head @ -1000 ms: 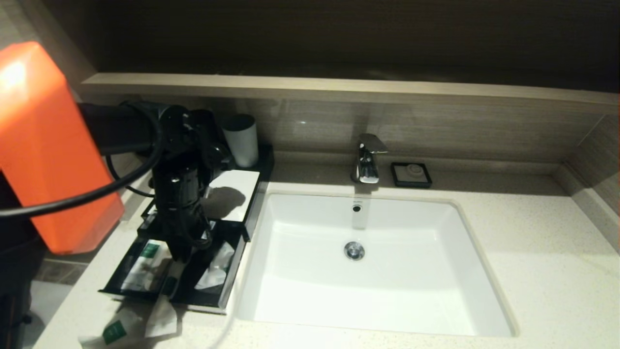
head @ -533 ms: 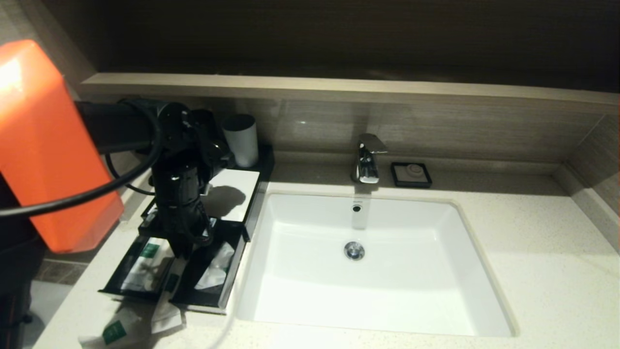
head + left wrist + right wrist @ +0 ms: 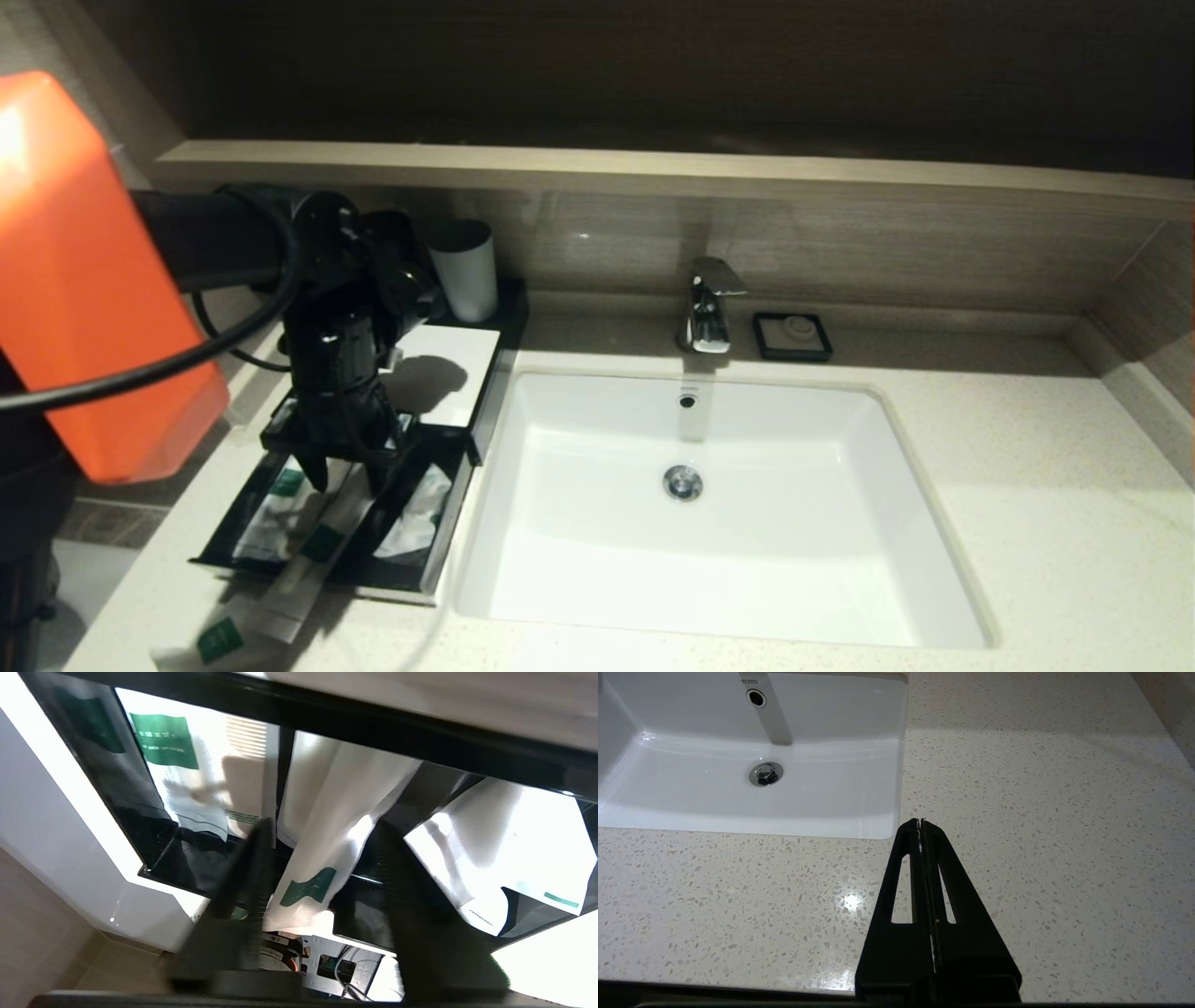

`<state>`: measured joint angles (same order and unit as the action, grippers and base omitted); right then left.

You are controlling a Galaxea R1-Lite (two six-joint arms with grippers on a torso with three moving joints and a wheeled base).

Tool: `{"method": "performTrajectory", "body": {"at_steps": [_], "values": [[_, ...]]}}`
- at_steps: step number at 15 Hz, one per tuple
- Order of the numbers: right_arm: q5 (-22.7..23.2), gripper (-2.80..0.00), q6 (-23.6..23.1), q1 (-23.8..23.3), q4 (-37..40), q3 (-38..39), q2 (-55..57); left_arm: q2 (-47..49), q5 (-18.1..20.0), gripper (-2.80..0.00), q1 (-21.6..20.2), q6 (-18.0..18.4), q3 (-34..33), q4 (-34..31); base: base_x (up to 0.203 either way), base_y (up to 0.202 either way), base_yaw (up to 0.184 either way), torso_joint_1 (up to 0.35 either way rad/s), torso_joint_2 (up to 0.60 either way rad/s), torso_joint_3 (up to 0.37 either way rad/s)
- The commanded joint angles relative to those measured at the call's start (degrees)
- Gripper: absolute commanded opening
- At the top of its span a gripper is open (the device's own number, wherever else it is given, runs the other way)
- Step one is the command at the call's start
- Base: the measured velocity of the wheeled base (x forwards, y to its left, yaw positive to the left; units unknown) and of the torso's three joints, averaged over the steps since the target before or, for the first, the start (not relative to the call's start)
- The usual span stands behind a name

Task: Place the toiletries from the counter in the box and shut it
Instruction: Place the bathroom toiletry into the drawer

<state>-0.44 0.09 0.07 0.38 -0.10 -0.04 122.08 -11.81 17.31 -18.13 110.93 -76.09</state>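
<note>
My left gripper points straight down over the pulled-out drawer of the box, fingers spread apart and gripping nothing. A long sachet lies loose between them, one end in the drawer, the other hanging over its front edge onto the counter; I think it rests across the divider. A small green-labelled packet sits on the counter near the drawer front. My right gripper is parked above the counter beside the basin, fingers pressed together
</note>
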Motion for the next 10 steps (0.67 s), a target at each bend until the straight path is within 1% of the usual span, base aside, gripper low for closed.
{"method": "performTrajectory", "body": {"at_steps": [1, 5, 10], "values": [[0.0, -2.80, 0.0, 0.0, 0.0, 0.0, 0.0, -1.0, -0.1, 0.00, 0.0, -0.1, -0.1, -0.8, 0.000, 0.000, 0.000, 0.000, 0.00, 0.000], [0.0, -2.80, 0.0, 0.0, 0.0, 0.0, 0.0, -3.7, 0.1, 0.00, 0.0, -0.2, -0.4, -1.1, 0.000, 0.000, 0.000, 0.000, 0.00, 0.000], [0.0, -2.80, 0.0, 0.0, 0.0, 0.0, 0.0, -10.9, 0.4, 0.00, 0.0, -0.8, -0.7, -3.5, 0.000, 0.000, 0.000, 0.000, 0.00, 0.000]]}}
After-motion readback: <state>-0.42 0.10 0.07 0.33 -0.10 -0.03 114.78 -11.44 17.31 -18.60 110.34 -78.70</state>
